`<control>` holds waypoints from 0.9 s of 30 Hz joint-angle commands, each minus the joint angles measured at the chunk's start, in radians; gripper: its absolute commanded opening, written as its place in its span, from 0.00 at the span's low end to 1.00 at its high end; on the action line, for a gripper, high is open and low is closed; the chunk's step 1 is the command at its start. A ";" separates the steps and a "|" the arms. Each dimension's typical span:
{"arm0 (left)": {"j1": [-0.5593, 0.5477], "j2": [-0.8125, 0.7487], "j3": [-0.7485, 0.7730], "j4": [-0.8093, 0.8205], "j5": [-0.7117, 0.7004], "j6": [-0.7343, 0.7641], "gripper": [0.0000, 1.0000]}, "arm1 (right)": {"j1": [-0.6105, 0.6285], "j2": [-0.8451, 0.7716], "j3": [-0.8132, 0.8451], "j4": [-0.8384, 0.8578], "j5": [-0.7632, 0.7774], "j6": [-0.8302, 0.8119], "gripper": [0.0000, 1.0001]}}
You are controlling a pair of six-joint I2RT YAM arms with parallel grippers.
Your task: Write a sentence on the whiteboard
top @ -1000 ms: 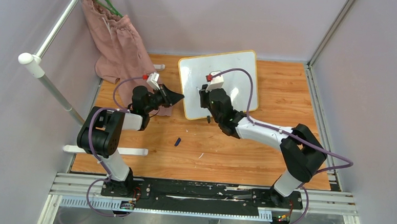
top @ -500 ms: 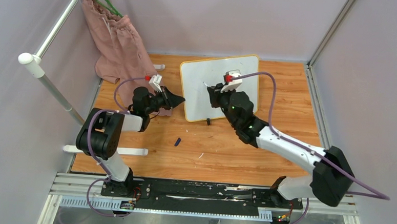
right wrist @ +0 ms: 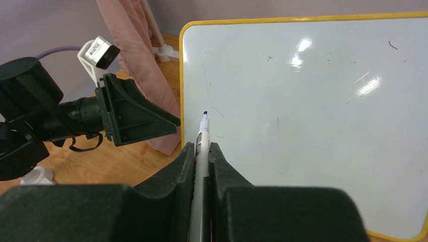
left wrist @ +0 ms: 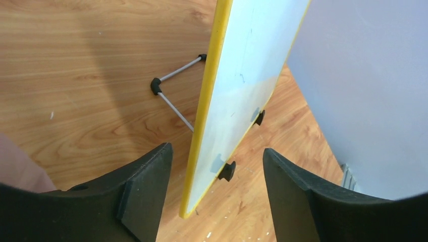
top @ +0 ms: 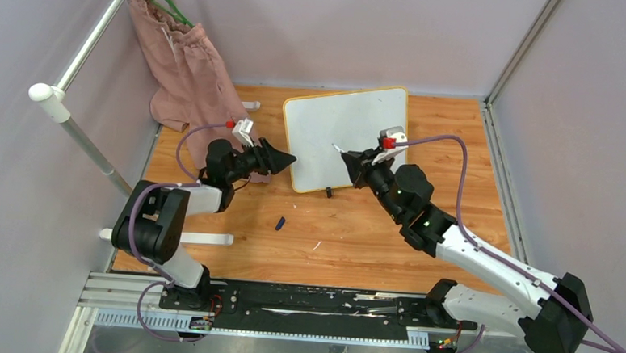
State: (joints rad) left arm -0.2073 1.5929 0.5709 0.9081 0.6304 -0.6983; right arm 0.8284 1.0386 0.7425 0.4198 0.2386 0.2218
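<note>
The whiteboard (top: pixel 344 134), white with a yellow frame, stands tilted at the back of the table. In the left wrist view my open left gripper (left wrist: pixel 216 151) straddles the board's lower corner, its yellow edge (left wrist: pixel 206 101) between the spread fingers and touching neither. My right gripper (top: pixel 357 164) is shut on a white marker (right wrist: pixel 203 133). The marker's dark tip (right wrist: pixel 205 113) points at the board's left part (right wrist: pixel 313 101); I cannot tell whether it touches. No sentence can be read, only a few faint thin strokes (right wrist: pixel 218 111).
A pink cloth (top: pixel 187 73) hangs from a white rail (top: pixel 82 43) at the back left, reaching down beside the left gripper (top: pixel 288 157). A small blue cap (top: pixel 280 222) lies on the wood. A wire stand (left wrist: pixel 171 96) props the board from behind. Grey walls enclose the table.
The left gripper has opened and now sits around the board's corner. The right arm has swung out to the right, drawing the marker back from over the board's middle.
</note>
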 commanded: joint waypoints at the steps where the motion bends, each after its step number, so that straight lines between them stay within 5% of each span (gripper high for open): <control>1: -0.006 -0.145 -0.052 -0.072 -0.132 0.027 0.74 | -0.009 -0.075 -0.019 -0.080 -0.011 0.004 0.00; 2: -0.006 -0.196 -0.060 -0.134 -0.185 0.054 0.76 | -0.009 -0.091 -0.023 -0.094 -0.006 0.000 0.00; 4: -0.006 -0.311 -0.079 -0.256 -0.295 0.103 0.98 | -0.010 -0.124 -0.033 -0.123 0.006 -0.008 0.00; 8: -0.025 -0.567 -0.120 -0.487 -0.517 0.206 1.00 | -0.008 -0.183 -0.051 -0.169 0.027 -0.023 0.00; 13: -0.190 -0.789 -0.141 -0.649 -0.725 0.302 1.00 | -0.009 -0.239 -0.075 -0.221 0.060 -0.030 0.00; 23: -0.651 -0.484 0.197 -1.154 -1.269 0.086 1.00 | -0.009 -0.388 -0.061 -0.413 0.222 -0.026 0.00; 27: -0.770 -0.314 0.380 -1.348 -1.450 -0.186 1.00 | -0.009 -0.461 -0.064 -0.480 0.263 -0.042 0.00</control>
State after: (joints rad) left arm -0.8974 1.1603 0.7948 -0.1902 -0.5373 -0.6090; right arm 0.8284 0.6384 0.6754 0.0227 0.4175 0.2058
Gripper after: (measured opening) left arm 0.997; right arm 0.153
